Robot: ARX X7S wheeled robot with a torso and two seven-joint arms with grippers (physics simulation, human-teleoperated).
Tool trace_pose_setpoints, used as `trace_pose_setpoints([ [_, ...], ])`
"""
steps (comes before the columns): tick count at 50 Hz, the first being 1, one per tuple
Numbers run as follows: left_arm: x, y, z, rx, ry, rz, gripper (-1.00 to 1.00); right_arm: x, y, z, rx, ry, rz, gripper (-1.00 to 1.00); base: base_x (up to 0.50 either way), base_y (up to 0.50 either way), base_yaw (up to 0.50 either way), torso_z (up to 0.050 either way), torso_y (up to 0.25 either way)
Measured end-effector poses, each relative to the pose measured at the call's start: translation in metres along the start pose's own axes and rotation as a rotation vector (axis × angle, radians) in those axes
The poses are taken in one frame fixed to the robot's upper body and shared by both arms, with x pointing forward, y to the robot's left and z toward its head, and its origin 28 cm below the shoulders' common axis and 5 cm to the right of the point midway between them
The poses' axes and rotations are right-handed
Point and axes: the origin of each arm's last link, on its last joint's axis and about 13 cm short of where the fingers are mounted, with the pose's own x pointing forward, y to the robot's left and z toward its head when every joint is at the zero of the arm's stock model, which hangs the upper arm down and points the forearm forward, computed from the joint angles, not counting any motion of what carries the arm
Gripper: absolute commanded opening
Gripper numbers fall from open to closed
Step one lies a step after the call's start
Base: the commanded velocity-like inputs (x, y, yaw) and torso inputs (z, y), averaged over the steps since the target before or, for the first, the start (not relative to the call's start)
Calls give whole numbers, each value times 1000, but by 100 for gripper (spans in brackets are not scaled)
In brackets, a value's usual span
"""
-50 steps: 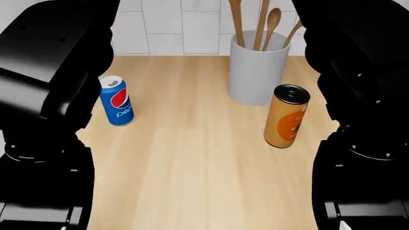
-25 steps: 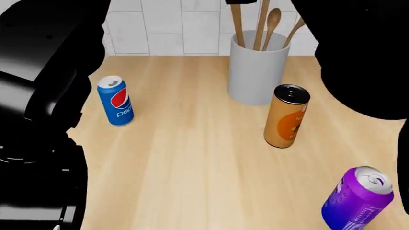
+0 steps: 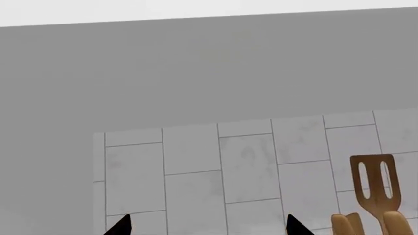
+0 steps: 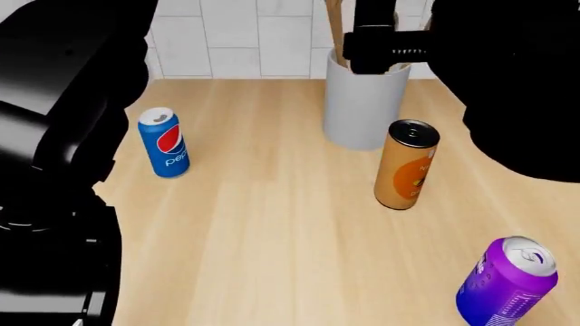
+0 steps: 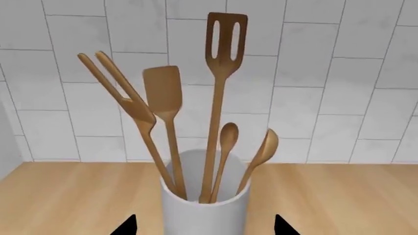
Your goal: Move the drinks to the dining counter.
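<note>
Three drinks stand upright on the tan wood worktop (image 4: 272,224): a blue Pepsi can (image 4: 165,142) at the left, an orange can (image 4: 406,165) right of centre, and a purple can (image 4: 507,282) near the front right. My right gripper (image 5: 204,227) is open, its fingertips either side of the white crock (image 5: 203,196), with nothing held; in the head view its black body (image 4: 376,44) hangs over the crock's rim. My left gripper (image 3: 207,227) is open and faces the tiled wall (image 3: 196,171), empty. The dining counter is out of view.
The white crock (image 4: 363,102) holds several wooden utensils (image 5: 222,73) and stands just behind the orange can. A tiled wall (image 4: 244,34) closes the back of the worktop. My left arm (image 4: 54,136) covers the worktop's left side beside the Pepsi can.
My right arm has lifted off the right side of the worktop and swung up to the crock, uncovering the purple can. The left arm has shifted slightly to the left. The cans have not moved.
</note>
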Motion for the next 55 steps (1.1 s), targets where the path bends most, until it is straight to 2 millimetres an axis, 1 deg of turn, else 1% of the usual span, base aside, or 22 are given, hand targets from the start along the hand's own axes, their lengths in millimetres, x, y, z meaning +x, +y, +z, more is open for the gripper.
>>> trace_pose_setpoints([
  [7,1,0,0,2,7,-4,100,7,-5,-10,-4,90,-37,100,0,0,0,0,0],
  [24,3,0,-3,14,27,-10,100,2,-20,-17,-30,199,-89,100,0,0,0,0,0],
  [42,5,-3,-9,19,39,-14,100,0,-24,-30,-11,306,-44,100,0,0,0,0,0],
  [55,5,-4,-11,18,40,-16,100,9,-24,-46,-9,370,-35,100,0,0,0,0,0],
])
